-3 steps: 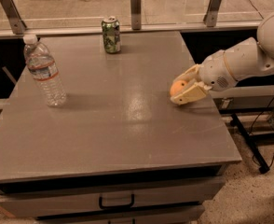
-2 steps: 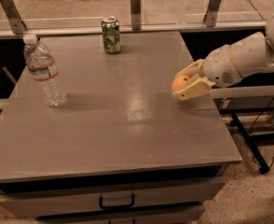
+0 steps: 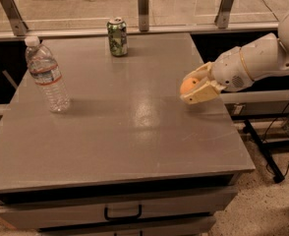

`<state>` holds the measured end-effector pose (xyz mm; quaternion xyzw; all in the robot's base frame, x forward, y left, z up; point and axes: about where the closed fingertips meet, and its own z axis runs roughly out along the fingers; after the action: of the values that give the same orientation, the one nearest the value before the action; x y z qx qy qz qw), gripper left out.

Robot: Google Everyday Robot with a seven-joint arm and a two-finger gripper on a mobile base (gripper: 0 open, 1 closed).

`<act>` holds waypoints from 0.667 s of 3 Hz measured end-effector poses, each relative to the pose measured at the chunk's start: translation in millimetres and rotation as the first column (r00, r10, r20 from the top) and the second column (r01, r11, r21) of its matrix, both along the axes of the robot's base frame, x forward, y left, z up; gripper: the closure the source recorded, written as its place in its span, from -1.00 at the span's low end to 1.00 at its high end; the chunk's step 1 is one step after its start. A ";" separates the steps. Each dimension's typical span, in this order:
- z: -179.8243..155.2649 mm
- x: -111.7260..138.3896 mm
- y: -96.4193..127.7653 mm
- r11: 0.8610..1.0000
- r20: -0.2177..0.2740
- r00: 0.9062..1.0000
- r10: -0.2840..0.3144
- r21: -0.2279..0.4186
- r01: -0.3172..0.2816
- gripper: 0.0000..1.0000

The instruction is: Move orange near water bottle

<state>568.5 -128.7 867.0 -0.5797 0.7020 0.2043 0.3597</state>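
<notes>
The orange (image 3: 188, 85) is small and round and sits between the cream fingers of my gripper (image 3: 195, 86), which is shut on it and holds it just above the right side of the grey table (image 3: 125, 132). The white arm (image 3: 255, 60) reaches in from the right. The water bottle (image 3: 47, 75), clear with a white cap and a label band, stands upright at the table's left, far from the orange.
A green soda can (image 3: 117, 37) stands upright at the table's back edge, centre. A railing with metal posts (image 3: 143, 2) runs behind the table. A drawer with a black handle (image 3: 123, 212) is below the front edge.
The gripper has lifted slightly with the orange and moved a little back from the table surface. The bottle and can have not moved.
</notes>
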 end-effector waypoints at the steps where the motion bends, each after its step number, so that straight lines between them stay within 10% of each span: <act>1: 6.3 -8.8 35.5 0.997 0.023 0.998 0.060 0.046 -0.061 1.00; 2: 26.1 -24.4 108.3 0.979 0.094 0.981 0.172 0.096 -0.181 1.00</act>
<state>544.0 -20.3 893.1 -0.6285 0.6200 0.2471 0.3995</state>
